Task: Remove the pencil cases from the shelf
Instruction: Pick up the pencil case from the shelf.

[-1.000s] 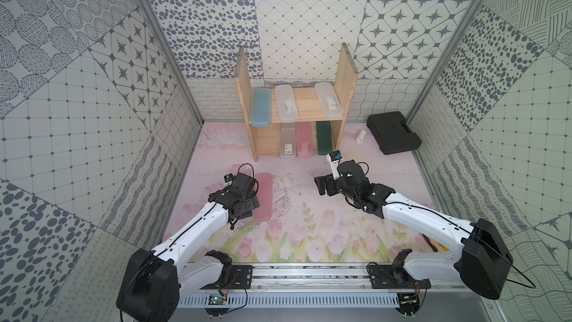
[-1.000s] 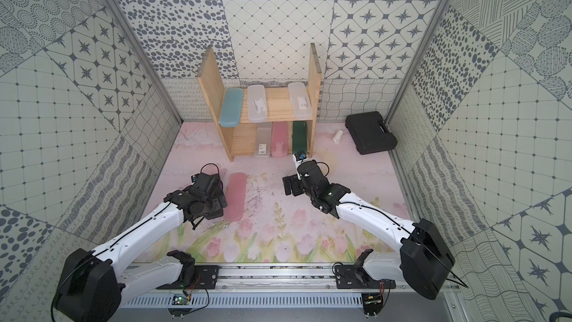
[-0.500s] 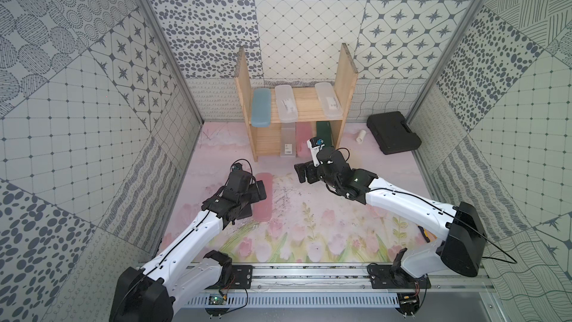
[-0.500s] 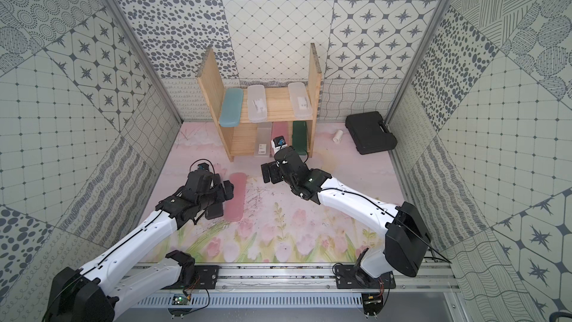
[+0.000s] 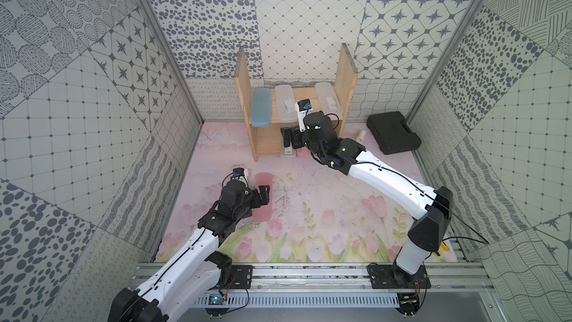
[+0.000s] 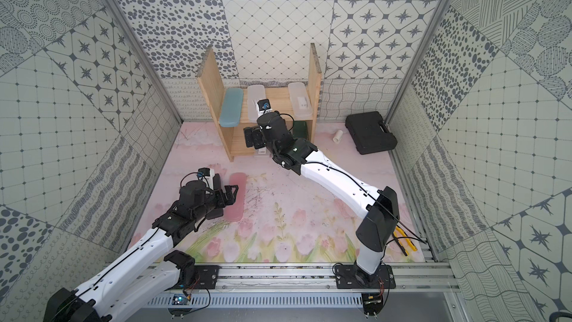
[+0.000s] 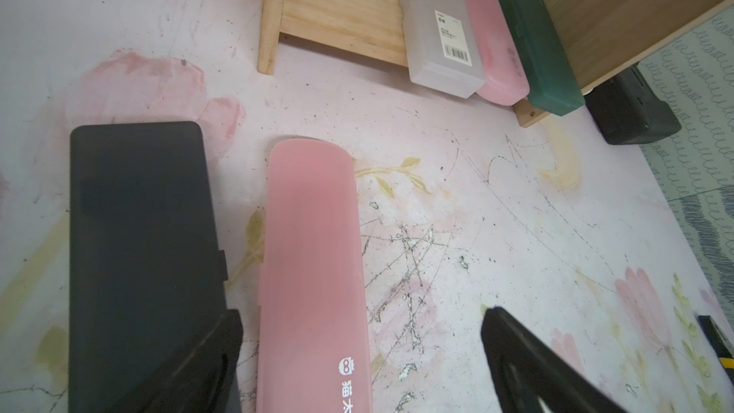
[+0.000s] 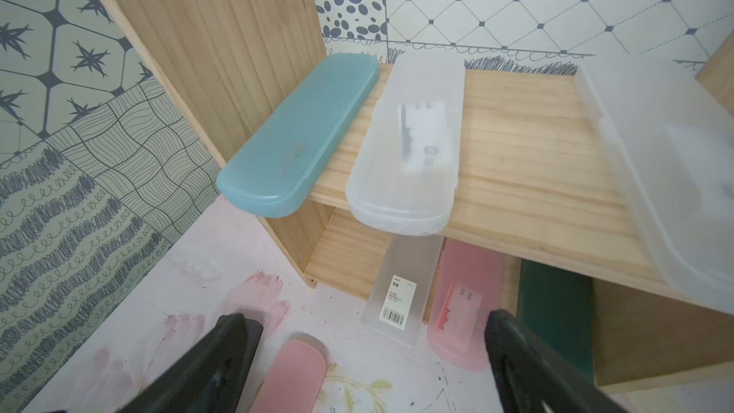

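So the big change over the last second is the right gripper (image 8: 365,317). It was out over the middle of the mat (image 5: 309,212) and has now swung right up to the front of the shelf (image 5: 346,82), fingers (image 8: 226,347) spread wide the whole way and holding nothing. Straight ahead between its fingertips sits the labelled frosted case (image 8: 401,284) on the lower board, with the lower pink case (image 8: 464,311) just inside one finger and the dark green case (image 8: 552,311) just outside that same finger. Up past the fingertips, on the upper board, are the blue case (image 8: 298,133), the middle frosted case (image 8: 405,152) and the far frosted case (image 8: 655,172). The left gripper (image 7: 361,313) has risen a little and turned. It hangs open and empty over the loose pink case (image 7: 313,252), which lies on the mat between its fingers, closer to the finger that overlaps the black case (image 7: 139,232). Neither of those two cases has budged. My read: two are off, six are still on the shelf, and the right arm looks lined up for the next pull. It's probably the labelled one, though I honestly can't tell yet whether it'll go for the upper or lower board.
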You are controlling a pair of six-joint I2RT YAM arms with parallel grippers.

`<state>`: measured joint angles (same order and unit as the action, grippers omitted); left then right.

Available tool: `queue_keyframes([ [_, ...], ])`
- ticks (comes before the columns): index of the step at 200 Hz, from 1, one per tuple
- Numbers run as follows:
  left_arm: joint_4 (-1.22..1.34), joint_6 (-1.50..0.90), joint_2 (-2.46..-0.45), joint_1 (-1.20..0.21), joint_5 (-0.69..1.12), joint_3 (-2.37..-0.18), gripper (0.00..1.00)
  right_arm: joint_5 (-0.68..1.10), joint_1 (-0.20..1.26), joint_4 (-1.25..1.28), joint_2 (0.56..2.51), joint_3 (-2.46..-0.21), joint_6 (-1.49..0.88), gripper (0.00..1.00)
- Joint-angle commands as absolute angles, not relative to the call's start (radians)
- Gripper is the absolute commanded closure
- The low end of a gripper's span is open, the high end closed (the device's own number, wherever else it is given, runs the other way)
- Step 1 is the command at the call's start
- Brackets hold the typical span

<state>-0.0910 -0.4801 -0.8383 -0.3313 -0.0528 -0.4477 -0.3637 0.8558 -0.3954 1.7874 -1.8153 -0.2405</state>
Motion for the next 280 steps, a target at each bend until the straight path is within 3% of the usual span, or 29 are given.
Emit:
queue_keyframes([
  [1, -0.001, -0.462, -0.836, -0.329, 0.002, -0.456, 0.01, -0.396, 0.843, -0.434, 1.862, -1.936, -0.194, 0.02],
  [134, -0.009, -0.471, -0.827, -0.328, -0.019, -0.458, 0.01, -0.384, 0.770, -0.669, 2.257, -2.545, -0.154, 0.03],
  [280, -0.014, -0.474, -0.842, -0.329, -0.023, -0.466, 0.01, -0.436, 0.771, -0.675, 2.350, -2.616, -0.116, 0.14],
])
